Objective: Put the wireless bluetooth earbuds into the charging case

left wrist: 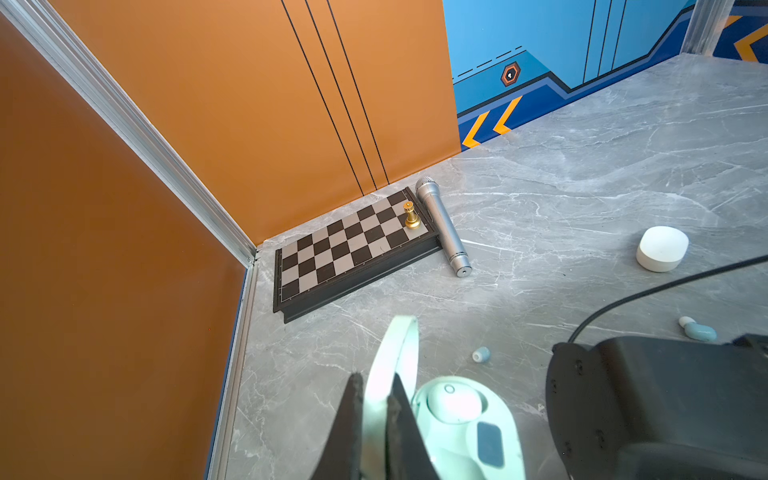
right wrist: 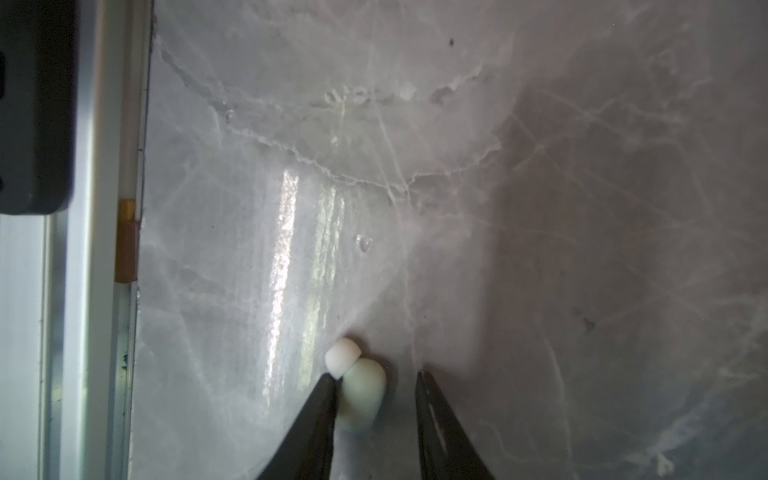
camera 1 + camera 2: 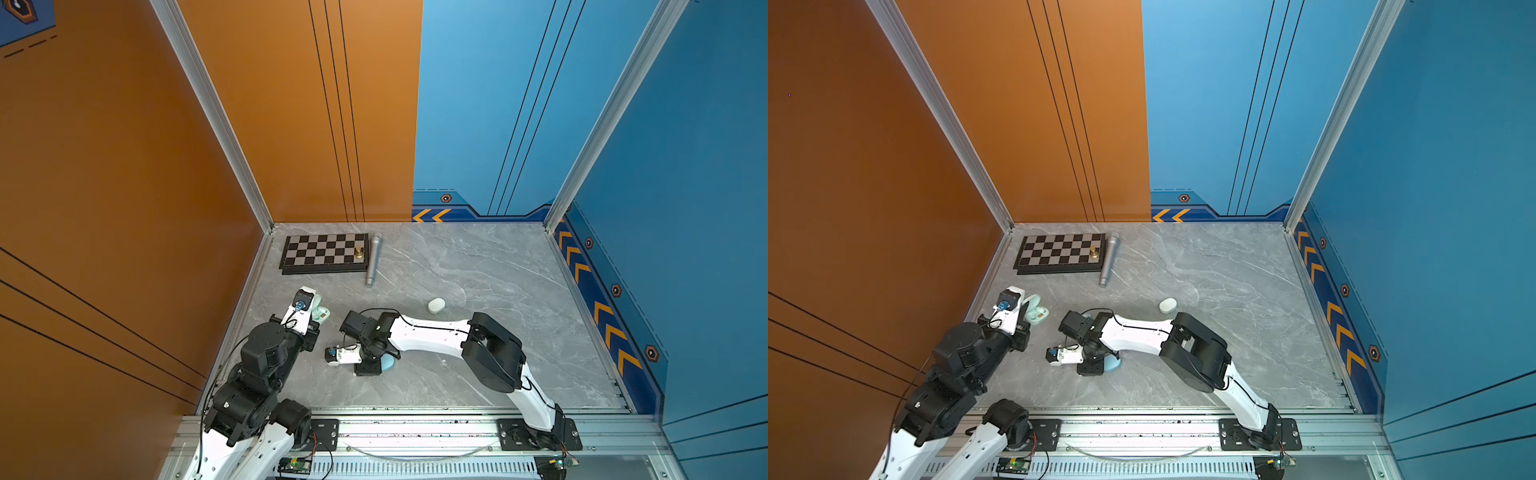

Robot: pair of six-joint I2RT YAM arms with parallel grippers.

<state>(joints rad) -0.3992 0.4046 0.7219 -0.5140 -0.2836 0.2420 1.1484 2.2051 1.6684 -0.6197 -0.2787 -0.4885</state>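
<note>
pinching the raised lid [image 1: 395, 353] of the pale green charging case [image 1: 469, 428], the left gripper [image 1: 376, 419] is standing pressed together on it, one finger on each face of the lid. only the left wrist cam is showing this. same cam is showing a seated bud [image 1: 453, 401] resting in a well of the case base, a light blue earbud [image 1: 700, 330] lying loose on the table [image 1: 582, 187], and a second light blue earbud [image 1: 481, 354] lying near the case. in both top views the left wrist is covering the fingers. the case is showing there only as a green patch beside it, near the left wall.

right wrist cam is showing the right gripper [image 2: 376, 374] down at the table w/ jaws spread, not clamped. a pale green earbud [image 2: 363, 395] w/ white tip is lying btwn the fingers, touching one finger [image 2: 322, 411], w/ a gap to the opposite one. top views are not showing this bud: the right wrist is hiding it, along w/ part of a light blue rounded case [image 3: 388, 365].

around: a shut white case [image 3: 436, 305] is sitting apart, mid-table. a chessboard [image 3: 324, 254] is lying at the far left corner w/ a gold piece [image 3: 359, 251] standing on it. a silver mic [image 3: 372, 259] is lying just beside the board, along its right edge.
</note>
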